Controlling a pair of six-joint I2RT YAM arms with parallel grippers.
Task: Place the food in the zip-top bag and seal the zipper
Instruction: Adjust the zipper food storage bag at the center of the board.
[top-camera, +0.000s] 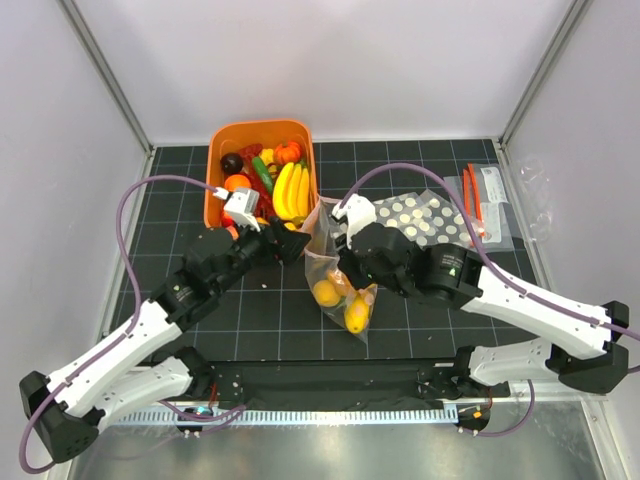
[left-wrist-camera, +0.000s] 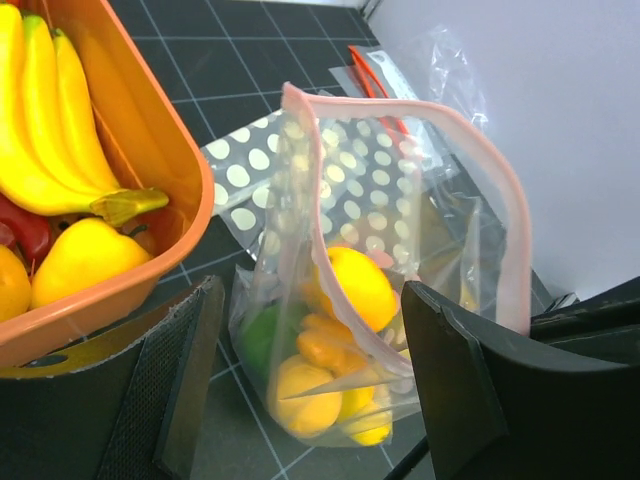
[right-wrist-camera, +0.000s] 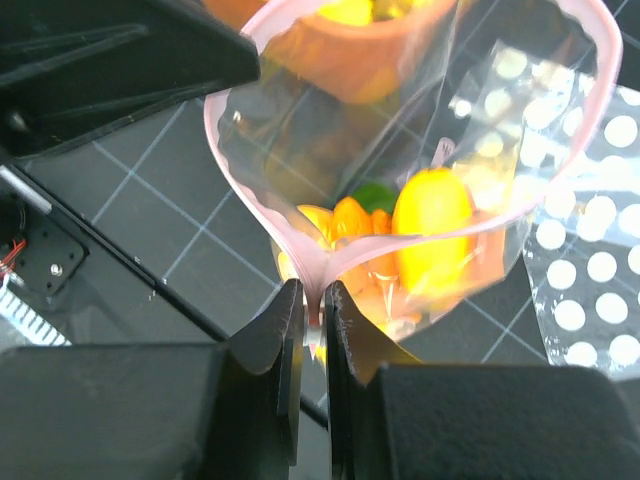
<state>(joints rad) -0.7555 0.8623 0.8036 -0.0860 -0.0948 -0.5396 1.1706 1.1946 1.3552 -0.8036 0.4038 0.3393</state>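
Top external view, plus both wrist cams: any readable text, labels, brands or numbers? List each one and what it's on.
No readable text in any view.
zip-top bag: no print, only the plain pink zipper.
orange bin: no label showing.
small clear bags at the table's right: any print is too small to read.

My left arm (top-camera: 130, 340) and right arm (top-camera: 530, 305) wear glossy white shells on the long links, with matte black housings at the joints and black bases. A purple cable (top-camera: 122, 225) runs along each arm, and a small white block (top-camera: 243, 208) sits at each wrist. A green dot (top-camera: 452, 265) marks my right arm's round black joint. My left gripper (left-wrist-camera: 310, 310) has broad black fingers (left-wrist-camera: 175, 390), one with a fine woven texture. My right gripper (right-wrist-camera: 312, 300) has smooth black ones.
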